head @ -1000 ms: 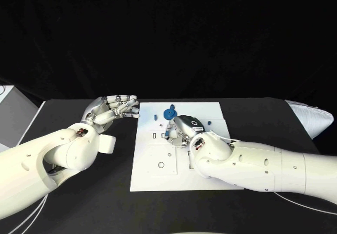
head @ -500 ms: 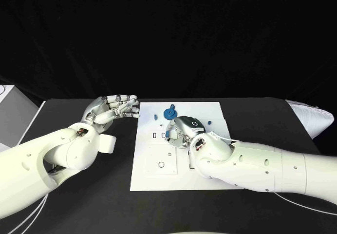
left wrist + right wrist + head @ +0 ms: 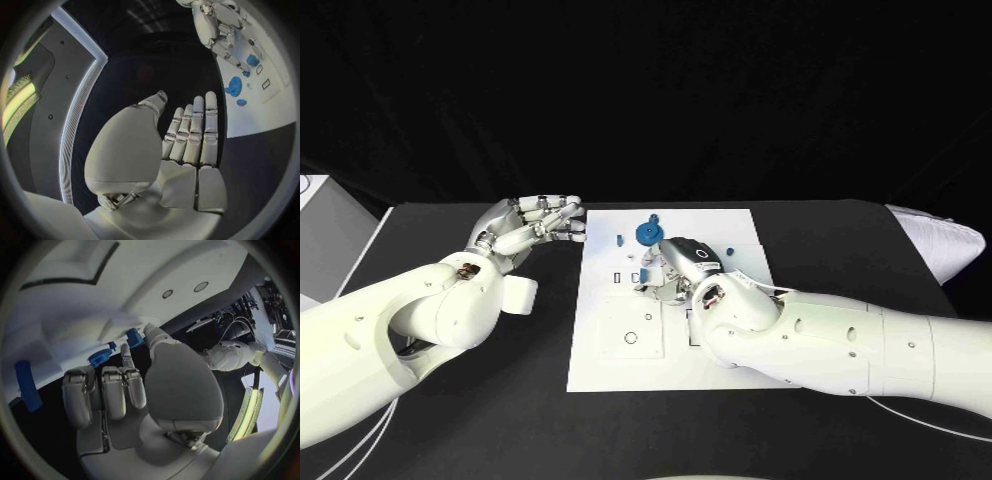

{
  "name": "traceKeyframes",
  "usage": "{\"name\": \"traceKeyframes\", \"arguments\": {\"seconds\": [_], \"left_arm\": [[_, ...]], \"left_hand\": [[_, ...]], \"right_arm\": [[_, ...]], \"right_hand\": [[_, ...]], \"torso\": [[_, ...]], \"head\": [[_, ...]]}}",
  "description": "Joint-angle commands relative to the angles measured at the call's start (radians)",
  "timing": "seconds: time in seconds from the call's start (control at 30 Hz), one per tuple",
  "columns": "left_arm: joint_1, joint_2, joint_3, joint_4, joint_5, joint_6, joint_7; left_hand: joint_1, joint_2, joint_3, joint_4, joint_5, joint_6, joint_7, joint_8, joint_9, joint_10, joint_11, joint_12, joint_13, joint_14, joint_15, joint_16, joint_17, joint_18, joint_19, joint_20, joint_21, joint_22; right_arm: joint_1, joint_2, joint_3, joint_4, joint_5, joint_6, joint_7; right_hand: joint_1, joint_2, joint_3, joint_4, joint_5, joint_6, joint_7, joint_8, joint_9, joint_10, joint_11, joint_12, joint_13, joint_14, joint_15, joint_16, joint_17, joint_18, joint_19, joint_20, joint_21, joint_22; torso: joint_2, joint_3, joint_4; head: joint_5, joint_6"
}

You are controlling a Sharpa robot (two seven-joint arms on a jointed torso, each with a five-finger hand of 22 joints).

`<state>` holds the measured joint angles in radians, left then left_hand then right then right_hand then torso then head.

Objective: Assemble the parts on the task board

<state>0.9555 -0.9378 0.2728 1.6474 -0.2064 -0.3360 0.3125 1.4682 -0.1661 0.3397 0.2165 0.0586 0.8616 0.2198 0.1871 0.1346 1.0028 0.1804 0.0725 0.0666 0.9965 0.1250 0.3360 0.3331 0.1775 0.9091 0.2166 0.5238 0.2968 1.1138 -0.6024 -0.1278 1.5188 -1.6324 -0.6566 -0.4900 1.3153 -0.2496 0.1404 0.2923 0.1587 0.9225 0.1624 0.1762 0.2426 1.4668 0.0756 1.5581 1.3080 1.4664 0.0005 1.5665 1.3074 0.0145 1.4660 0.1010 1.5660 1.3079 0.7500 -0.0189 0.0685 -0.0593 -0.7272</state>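
Task board: white plate, centre frame, on black surface. Blue gear-like part: upper centre of board; likely light, rigid, slippery; best pinched at rim. Right hand: over board centre, grasp indeterminable. Left hand: left of board, released, fingers extended.

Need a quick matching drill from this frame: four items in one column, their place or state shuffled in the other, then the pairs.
Items
1. left robot hand
2. right robot hand
3. blue round part
4. task board

Places or states
A. white plate in the middle of the black table
B. lies on the board near its far edge
C. over the board's middle, fingers down at it
D. off the board, beside its far left corner, holding nothing

Pairs: 1-D, 2-C, 3-B, 4-A
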Motion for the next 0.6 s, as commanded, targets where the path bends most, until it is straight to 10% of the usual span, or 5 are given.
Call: {"name": "traceKeyframes", "arguments": {"seconds": [0.03, 0.4, 0.5, 0.53, 0.6], "left_arm": [[0.0, 0.004, 0.001, -0.005, -0.022, 0.019, -0.02], [0.001, 0.038, 0.001, -0.059, -0.126, 0.057, -0.137], [0.006, 0.061, 0.001, -0.089, -0.195, 0.091, -0.194], [0.009, 0.07, 0.001, -0.101, -0.224, 0.107, -0.219], [0.017, 0.089, 0.001, -0.123, -0.282, 0.14, -0.269]], "left_hand": [[-0.01, 0.0, -0.004, -0.002, -0.006, 0.005, 0.014, -0.008, -0.001, 0.004, 0.0, -0.005, 0.0, -0.007, 0.001, 0.006, 0.003, -0.001, -0.011, 0.0, 0.008, 0.003], [-0.037, -0.006, -0.002, 0.021, 0.001, 0.043, -0.017, 0.034, 0.013, 0.162, -0.056, 0.137, 0.053, 0.221, -0.072, 0.332, 0.193, 0.008, 0.109, -0.06, 0.223, 0.121], [-0.068, -0.002, -0.005, 0.042, 0.0, 0.107, -0.062, 0.134, 0.059, 0.227, -0.098, 0.287, 0.143, 0.256, -0.11, 0.548, 0.356, 0.007, 0.13, -0.092, 0.339, 0.193], [-0.09, -0.005, -0.004, 0.054, 0.003, 0.054, -0.088, 0.245, 0.132, 0.148, -0.119, 0.477, 0.289, 0.277, -0.126, 0.775, 0.571, -0.008, 0.138, -0.13, 0.481, 0.307], [-0.127, 0.008, 0.015, 0.069, -0.003, 0.003, -0.078, 0.329, 0.186, 0.089, -0.116, 0.627, 0.397, 0.331, -0.121, 0.898, 0.721, -0.023, 0.164, -0.111, 0.599, 0.464]], "right_arm": [[0.001, -0.021, 0.0, 0.027, 0.016, -0.048, 0.048], [0.057, -0.134, 0.007, 0.105, 0.254, -0.094, 0.402], [0.074, -0.168, 0.011, 0.115, 0.343, -0.093, 0.465], [0.08, -0.18, 0.012, 0.117, 0.376, -0.089, 0.481], [0.091, -0.201, 0.014, 0.118, 0.432, -0.072, 0.502]], "right_hand": [[-0.004, 0.012, -0.104, 0.003, 0.029, -0.018, 0.008, -0.014, -0.007, 0.086, 0.011, -0.006, 0.246, 0.098, 0.011, -0.004, 0.233, -0.014, 0.105, 0.011, 0.005, 0.263], [0.052, 0.055, -0.09, 0.0, 0.079, -0.016, 0.011, -0.023, -0.011, 0.079, 0.014, -0.013, 0.239, 0.095, 0.014, -0.007, 0.224, -0.007, 0.091, 0.015, -0.024, 0.241], [0.07, 0.064, -0.077, -0.002, 0.1, 0.0, 0.006, -0.015, -0.008, 0.08, 0.011, -0.012, 0.24, 0.096, 0.011, -0.006, 0.228, -0.007, 0.092, 0.013, -0.021, 0.243], [0.071, 0.065, -0.076, -0.002, 0.102, 0.003, 0.006, -0.013, -0.007, 0.08, 0.01, -0.011, 0.24, 0.096, 0.011, -0.006, 0.229, -0.008, 0.093, 0.013, -0.02, 0.244], [0.078, 0.071, -0.066, -0.003, 0.13, 0.012, 0.002, -0.007, -0.005, 0.083, 0.007, -0.009, 0.243, 0.098, 0.008, -0.004, 0.234, -0.009, 0.095, 0.01, -0.016, 0.248]], "torso": [[-0.003, 0.0008, -0.0016], [-0.018, 0.0076, -0.0171], [-0.028, 0.01, -0.0206], [-0.031, 0.0112, -0.0217], [-0.037, 0.0135, -0.0234]], "head": [[0.004, 0.004], [0.02, 0.019], [0.027, 0.015], [0.031, 0.013], [0.037, 0.011]]}}
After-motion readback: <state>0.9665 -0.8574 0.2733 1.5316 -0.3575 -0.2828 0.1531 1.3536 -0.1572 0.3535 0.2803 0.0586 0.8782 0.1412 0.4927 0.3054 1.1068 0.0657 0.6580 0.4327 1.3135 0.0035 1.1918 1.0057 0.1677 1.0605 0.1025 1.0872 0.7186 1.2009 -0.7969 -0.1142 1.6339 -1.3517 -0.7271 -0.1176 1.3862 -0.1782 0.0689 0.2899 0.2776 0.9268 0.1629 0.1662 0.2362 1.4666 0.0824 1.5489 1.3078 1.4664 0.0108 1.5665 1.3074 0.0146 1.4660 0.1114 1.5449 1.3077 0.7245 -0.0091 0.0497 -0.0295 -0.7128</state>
